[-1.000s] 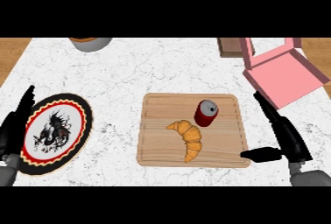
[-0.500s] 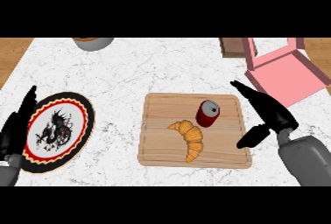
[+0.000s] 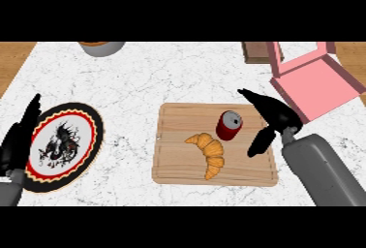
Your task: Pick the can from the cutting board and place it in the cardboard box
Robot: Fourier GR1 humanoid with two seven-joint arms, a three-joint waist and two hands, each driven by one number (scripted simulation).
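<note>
Marble counter (image 3: 178,82) carries the cutting board (image 3: 243,169) at centre and the pink cardboard box (image 3: 314,89) at two o'clock. The right hand (image 3: 275,116), fingers spread, has swung in from three o'clock. It is now just beside the can (image 3: 230,125) on the board, not touching it and seemingly ready to grasp.

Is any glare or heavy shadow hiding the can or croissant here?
Head view: the light is even, with no glare and no clear cast shadows. The can and croissant show whole on the cutting board. The right robot hand, beside the can, overlaps the board's right side.
</note>
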